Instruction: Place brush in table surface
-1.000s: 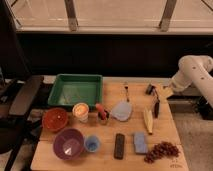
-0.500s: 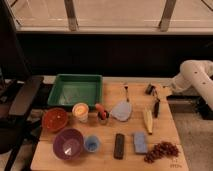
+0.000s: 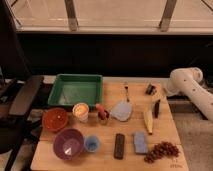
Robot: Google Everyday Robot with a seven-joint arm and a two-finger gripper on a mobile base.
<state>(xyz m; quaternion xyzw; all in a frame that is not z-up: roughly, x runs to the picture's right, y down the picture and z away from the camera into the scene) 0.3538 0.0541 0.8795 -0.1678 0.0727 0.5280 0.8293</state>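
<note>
The brush (image 3: pixel 156 108), slim with a black handle, lies on the light wooden table surface (image 3: pixel 105 157) near its right edge, next to a banana (image 3: pixel 148 120). My gripper (image 3: pixel 151 90) is the pale end of the white arm (image 3: pixel 186 81), which reaches in from the right. It sits low over the far right corner of the table, just beyond the brush's far end. I cannot tell whether it touches the brush.
A green tray (image 3: pixel 76 90) stands at the far left. On the table are a red bowl (image 3: pixel 55 119), purple bowl (image 3: pixel 68 143), blue cup (image 3: pixel 92 143), orange cup (image 3: pixel 80 111), grey-blue lid (image 3: pixel 121 111), thin utensil (image 3: pixel 126 91), black remote (image 3: pixel 119 145), blue sponge (image 3: pixel 140 142) and grapes (image 3: pixel 161 150).
The white arm has shifted slightly at the right side of the table. The brush and the other items have not moved.
</note>
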